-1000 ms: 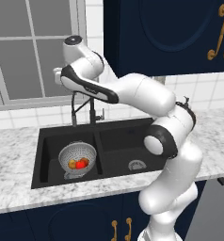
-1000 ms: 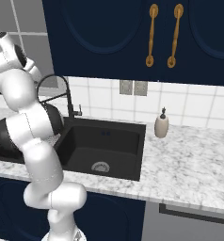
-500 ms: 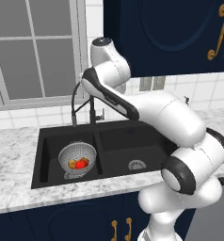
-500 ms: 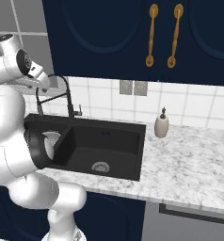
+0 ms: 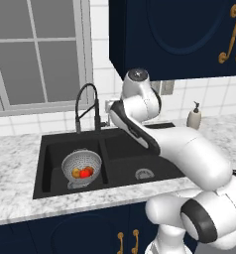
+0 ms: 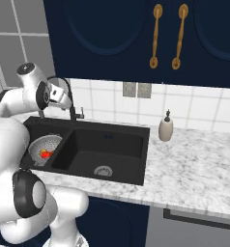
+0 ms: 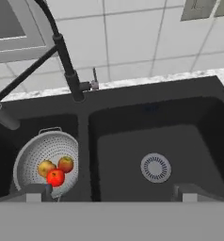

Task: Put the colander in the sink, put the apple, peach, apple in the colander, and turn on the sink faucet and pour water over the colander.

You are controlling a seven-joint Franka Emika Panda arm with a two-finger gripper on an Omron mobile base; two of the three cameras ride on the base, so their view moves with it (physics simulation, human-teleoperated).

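Left base view: the sink (image 5: 121, 149) sat in the marble counter (image 5: 16, 163) under the window (image 5: 35, 54). The colander (image 5: 81, 167) stood upright in the left basin, with three fruits inside it; a red apple (image 5: 85, 173) lay at about 5 o'clock of the bowl's centre, touching an orange-yellow one, possibly the peach (image 5: 77, 172), at 8 o'clock. The sink faucet (image 5: 87, 106) rose at 12 o'clock of the colander, behind the basin divider. The arm reached up and over the right basin, the hand near the faucet at its 3 o'clock; finger spacing could not be judged here. A soap bottle (image 5: 193, 117) stood on the counter at the far right.

Right base view: the colander (image 6: 44, 147) was in the far-left basin, red fruit visible inside. The right basin's steel drain (image 6: 103, 171) was bare. The soap bottle (image 6: 165, 128) stood near the sink's right rim, at 2 o'clock of the drain.

Hand view: the gripper (image 7: 110, 192) was spread wide, holding nothing, one fingertip (image 7: 35, 192) just below the colander (image 7: 47, 161). Apple (image 7: 55, 177) at 6 o'clock of the bowl, two yellowish fruits touching above it. The faucet's (image 7: 67, 66) spout head hung at 10 o'clock of the colander, with no water seen
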